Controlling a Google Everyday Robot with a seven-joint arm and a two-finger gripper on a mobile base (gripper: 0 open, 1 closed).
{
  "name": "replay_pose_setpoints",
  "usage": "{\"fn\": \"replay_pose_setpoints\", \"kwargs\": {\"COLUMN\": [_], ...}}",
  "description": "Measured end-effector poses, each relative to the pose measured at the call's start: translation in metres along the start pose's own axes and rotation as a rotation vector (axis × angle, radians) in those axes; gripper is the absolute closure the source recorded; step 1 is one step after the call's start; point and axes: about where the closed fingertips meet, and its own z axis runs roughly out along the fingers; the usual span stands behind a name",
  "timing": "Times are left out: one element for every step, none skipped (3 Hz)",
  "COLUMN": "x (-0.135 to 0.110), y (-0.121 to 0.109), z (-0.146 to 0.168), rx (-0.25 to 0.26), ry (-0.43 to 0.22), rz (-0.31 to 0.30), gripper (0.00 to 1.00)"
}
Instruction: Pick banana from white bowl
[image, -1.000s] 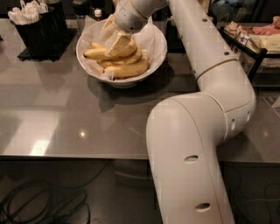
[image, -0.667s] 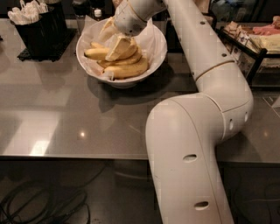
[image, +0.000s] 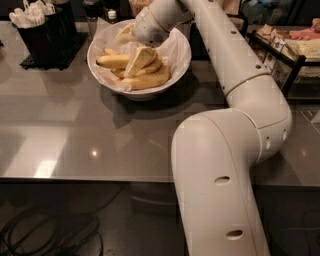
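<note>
a white robot arm (image: 227, 70) rises from the near right of the scene, bends at a bulky elbow and reaches back and left over a grey glossy table (image: 75, 130). at its end the gripper (image: 135, 62) is angled down into the white bowl (image: 145, 93), which stands near the far edge of the table and is lined with crinkled white paper (image: 176, 46). the gripper's pale tip sits right in the middle of a pile of yellow bananas, touching them; i cannot tell whether it is clenched or released, or whether it has hold of anything. the banana (image: 150, 80), long and gently curved, lies inside the bowl along the near side of the pile, just below the gripper's tip. a plumper banana (image: 112, 61) lies to the left of the gripper. left of the bowl, a little apart, stands a black cutlery holder (image: 47, 37) filled with white utensils (image: 32, 10). dark cables (image: 45, 235) lie on the floor under the table.
</note>
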Motion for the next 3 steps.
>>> {"fn": "replay_pose_setpoints", "kwargs": {"x": [0.0046, 0.0072, 0.0079], "y": [0.0029, 0.0053, 0.008], "z": [0.0009, -0.0008, -0.0049], "rx": [-0.001, 0.005, 0.017], "ry": [-0.01, -0.012, -0.009], "rz": [0.009, 0.015, 0.021], "gripper": [0.52, 0.75, 0.98]}}
